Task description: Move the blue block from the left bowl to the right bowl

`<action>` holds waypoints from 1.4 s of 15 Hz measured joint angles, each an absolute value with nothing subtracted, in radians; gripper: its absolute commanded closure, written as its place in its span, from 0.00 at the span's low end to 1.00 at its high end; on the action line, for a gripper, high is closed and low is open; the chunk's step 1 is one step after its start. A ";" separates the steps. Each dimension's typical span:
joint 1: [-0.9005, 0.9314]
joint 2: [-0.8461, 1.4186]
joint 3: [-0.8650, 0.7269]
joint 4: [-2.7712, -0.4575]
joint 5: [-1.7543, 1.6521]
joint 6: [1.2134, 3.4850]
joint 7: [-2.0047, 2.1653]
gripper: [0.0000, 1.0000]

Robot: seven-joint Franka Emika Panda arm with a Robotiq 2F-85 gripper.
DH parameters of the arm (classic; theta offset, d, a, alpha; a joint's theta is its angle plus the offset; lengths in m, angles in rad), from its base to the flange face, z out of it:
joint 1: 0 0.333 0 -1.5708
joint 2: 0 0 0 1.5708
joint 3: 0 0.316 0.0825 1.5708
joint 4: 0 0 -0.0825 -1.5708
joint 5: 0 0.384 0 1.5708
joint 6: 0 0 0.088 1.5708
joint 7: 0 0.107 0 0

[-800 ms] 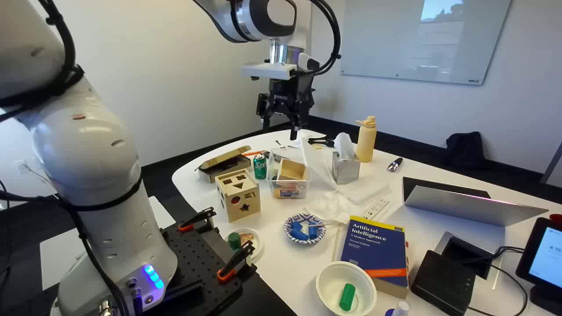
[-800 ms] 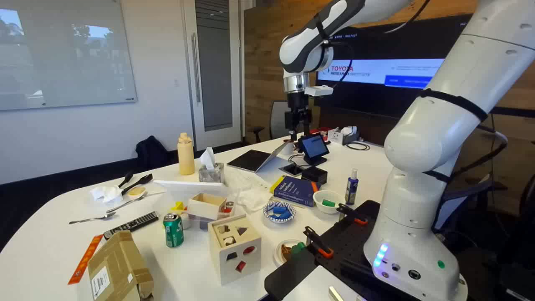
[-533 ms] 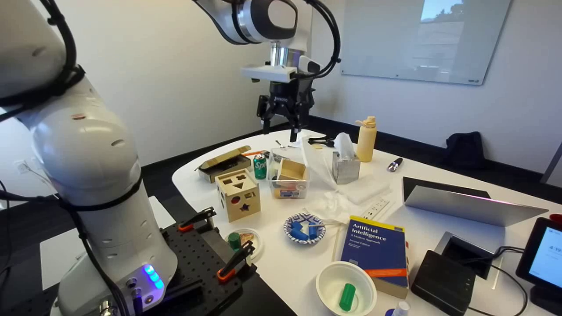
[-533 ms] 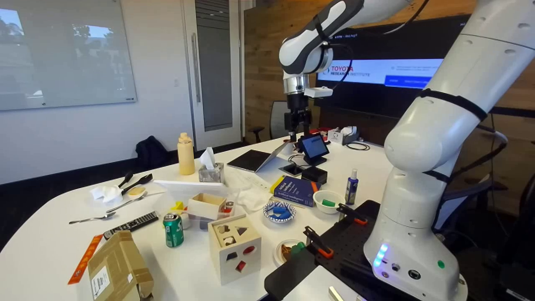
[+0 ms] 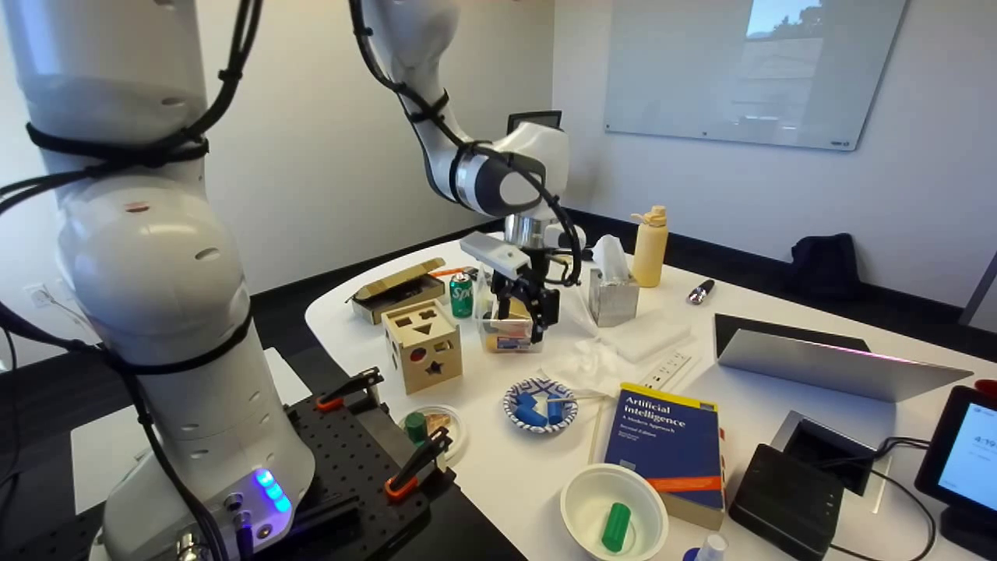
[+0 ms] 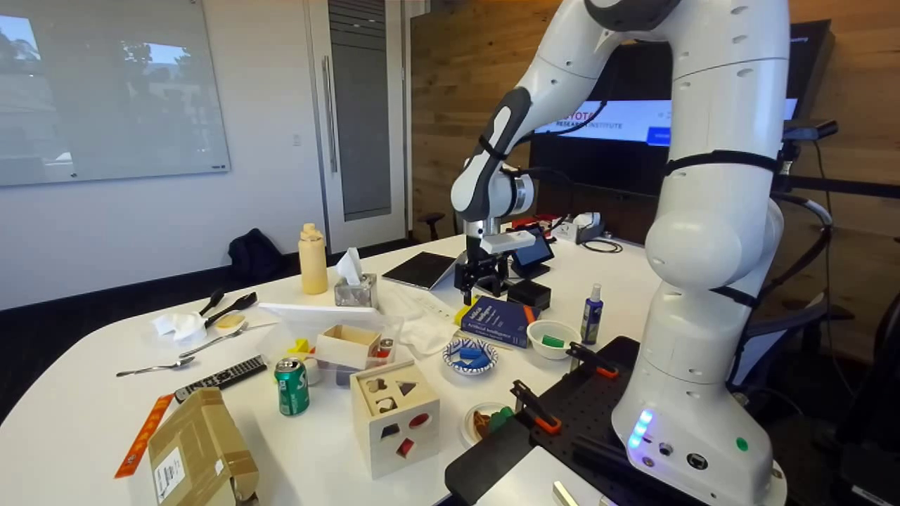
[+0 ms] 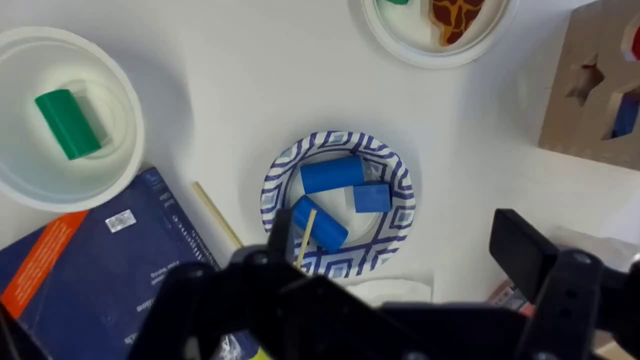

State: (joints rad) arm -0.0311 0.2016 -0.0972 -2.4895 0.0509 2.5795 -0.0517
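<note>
Several blue pieces lie in the left bowl, a shallow blue-and-white patterned bowl (image 7: 400,215) (image 5: 536,386) (image 6: 451,367). In the wrist view they are a small squarish blue block (image 7: 372,197) at the bowl's right side and two longer blue cylinders (image 7: 332,174) (image 7: 322,225). The right bowl, plain white (image 7: 30,175) (image 5: 575,499) (image 6: 540,343), holds a green cylinder (image 7: 67,124). My gripper (image 7: 400,240) is open and empty, above the table. In the wrist view its left finger overlaps the patterned bowl's edge. It also shows in both exterior views (image 5: 520,323) (image 6: 482,292).
A thin stick (image 7: 306,237) lies across the patterned bowl's rim. A thick blue book (image 5: 666,440) lies beside both bowls. A wooden shape-sorter box (image 5: 424,347), a clear bin (image 5: 514,343), a plate with toy food (image 7: 435,57) and a tissue box (image 5: 614,300) stand around.
The arm has come down and the gripper is much lower, nearer the table and the bowls. The gripper has stayed open. The bowls and blocks have not moved.
</note>
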 measured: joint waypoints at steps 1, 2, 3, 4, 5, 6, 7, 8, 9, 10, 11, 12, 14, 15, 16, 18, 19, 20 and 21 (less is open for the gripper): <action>-0.032 0.270 -0.094 -2.466 0.068 2.610 -0.039 0.00; -0.033 0.331 -0.091 -2.438 0.079 2.625 -0.028 0.00; -0.036 0.389 -0.087 -2.406 0.091 2.629 -0.013 0.00; -0.039 0.440 -0.086 -2.376 0.099 2.629 0.002 0.00; -0.044 0.487 -0.084 -2.346 0.105 2.630 0.015 0.00; -0.048 0.527 -0.084 -2.320 0.112 2.630 0.029 0.00; -0.052 0.561 -0.083 -2.297 0.120 2.630 0.040 0.00; -0.058 0.593 -0.082 -2.277 0.127 2.629 0.050 0.00; -0.061 0.621 -0.082 -2.259 0.136 2.629 0.060 0.00; -0.065 0.645 -0.081 -2.243 0.141 2.629 0.069 0.00; -0.070 0.666 -0.079 -2.230 0.145 2.629 0.076 0.00; -0.073 0.686 -0.078 -2.218 0.148 2.629 0.085 0.00; -0.083 0.724 -0.070 -2.195 0.155 2.629 0.086 0.00; -0.086 0.742 -0.068 -2.184 0.159 2.629 0.086 0.00; -0.089 0.758 -0.065 -2.173 0.163 2.629 0.086 0.00; -0.094 0.782 -0.061 -2.154 0.169 2.628 0.086 0.00; -0.095 0.790 -0.061 -2.147 0.170 2.627 0.087 0.00; -0.095 0.796 -0.061 -2.141 0.171 2.626 0.087 0.00; -0.095 0.801 -0.061 -2.136 0.171 2.625 0.088 0.00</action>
